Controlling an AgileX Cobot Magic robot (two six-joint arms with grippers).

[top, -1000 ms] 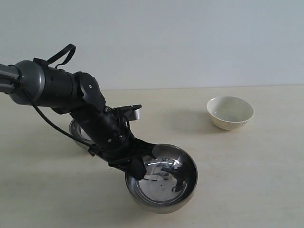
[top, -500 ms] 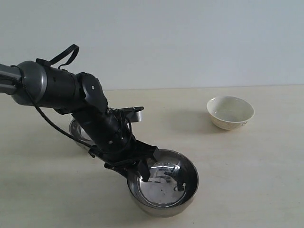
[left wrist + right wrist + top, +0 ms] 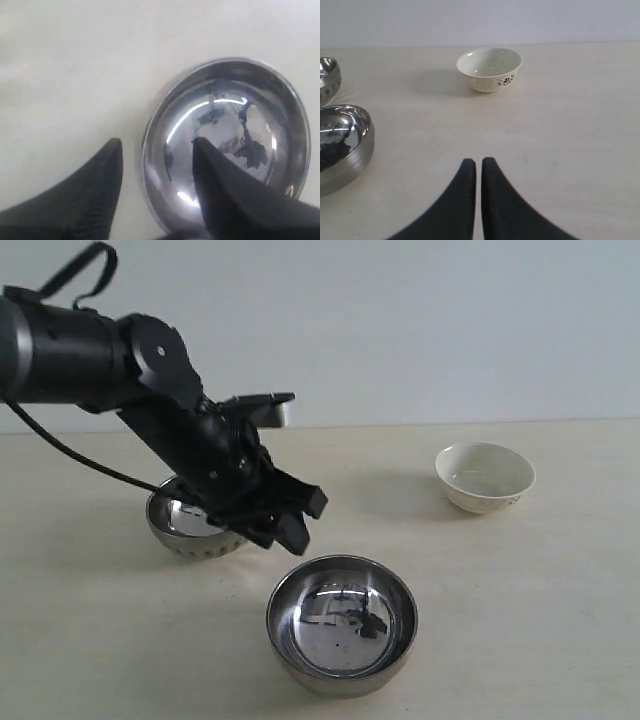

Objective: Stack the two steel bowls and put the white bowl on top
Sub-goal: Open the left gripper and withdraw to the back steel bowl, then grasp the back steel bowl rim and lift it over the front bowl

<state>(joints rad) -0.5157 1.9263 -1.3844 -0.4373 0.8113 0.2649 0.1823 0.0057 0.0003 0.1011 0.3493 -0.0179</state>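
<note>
One steel bowl [image 3: 342,625] sits upright on the table near the front, also seen as the steel bowl [image 3: 240,100] and as the steel bowl [image 3: 340,145]. The other steel bowl [image 3: 185,525] stands behind it to the left, partly hidden by my left arm, and shows as the steel bowl [image 3: 327,77]. The white bowl [image 3: 485,477] stands alone at the back right, seen too as the white bowl [image 3: 489,69]. My left gripper [image 3: 300,523] hangs open above the gap between the two steel bowls, holding nothing; in its wrist view the left gripper [image 3: 156,142] straddles the front bowl's rim from above. My right gripper [image 3: 478,161] is shut and empty, well short of the white bowl.
The pale wooden table [image 3: 520,580] runs back to a plain light wall. My left arm's black body and a cable hang over the table's left side. The right arm is outside the exterior view.
My left gripper opened and let go of the front steel bowl's rim, then rose up and back to the left. The bowl stays on the table. The right gripper has not moved.
</note>
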